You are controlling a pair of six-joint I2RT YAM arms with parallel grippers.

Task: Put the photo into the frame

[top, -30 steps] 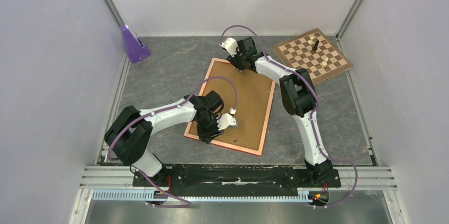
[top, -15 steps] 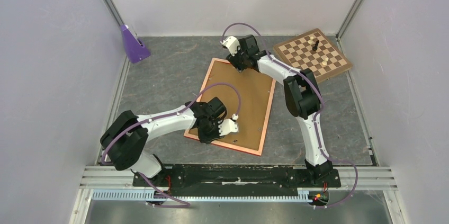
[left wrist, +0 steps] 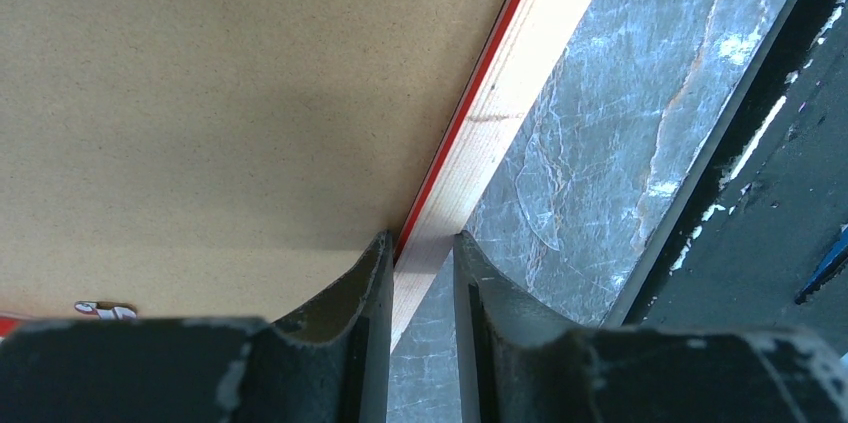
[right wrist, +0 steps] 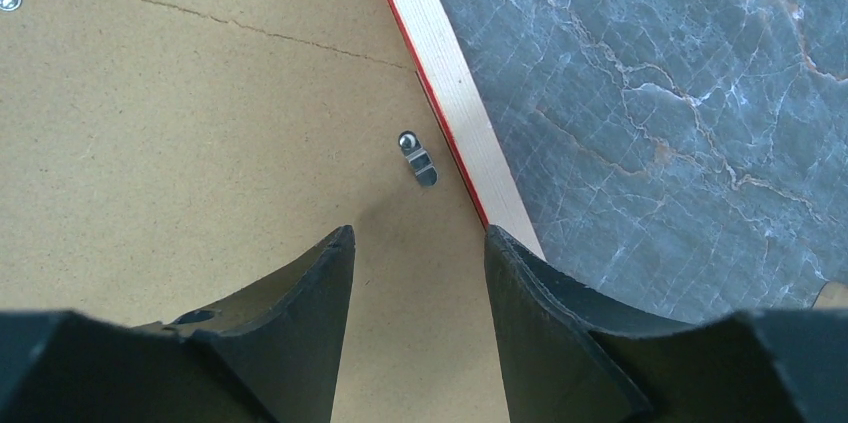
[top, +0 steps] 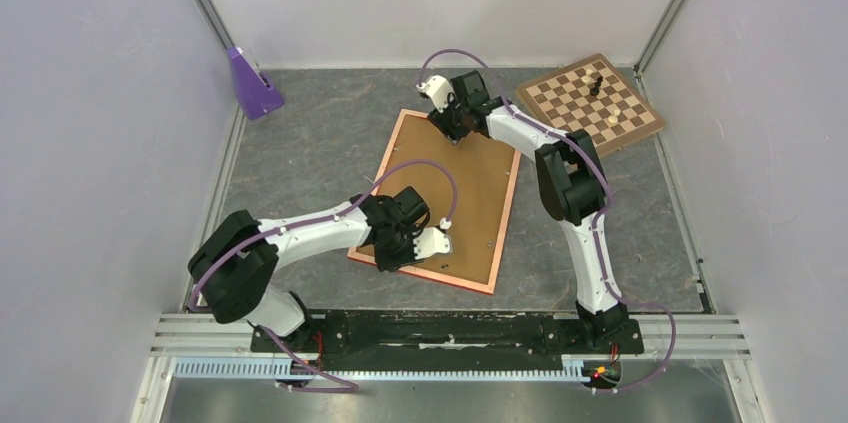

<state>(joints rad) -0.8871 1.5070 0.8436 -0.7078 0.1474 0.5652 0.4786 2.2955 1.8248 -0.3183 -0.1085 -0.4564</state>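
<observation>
Narrowed since a second ago, left gripper [left wrist: 420, 243] straddles the near rail of the thin orange-red rectangular frame [top: 511, 193], pinch uncertain; frame lies face-down, photo unseen; right gripper [right wrist: 418, 243] gapes above its plain brown backing board [top: 470, 193], beside a small metal clip [right wrist: 420, 161]; seemingly clip-work, needing right's descent onto it.

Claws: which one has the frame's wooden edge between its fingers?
The left claw, at the near edge of the frame. The right claw hangs open over the brown backing board, by a small metal clip.

Open table [top: 310, 143] left of the frame [right wrist: 445, 63] (chessboard [top: 590, 103] crowds far right).
</observation>
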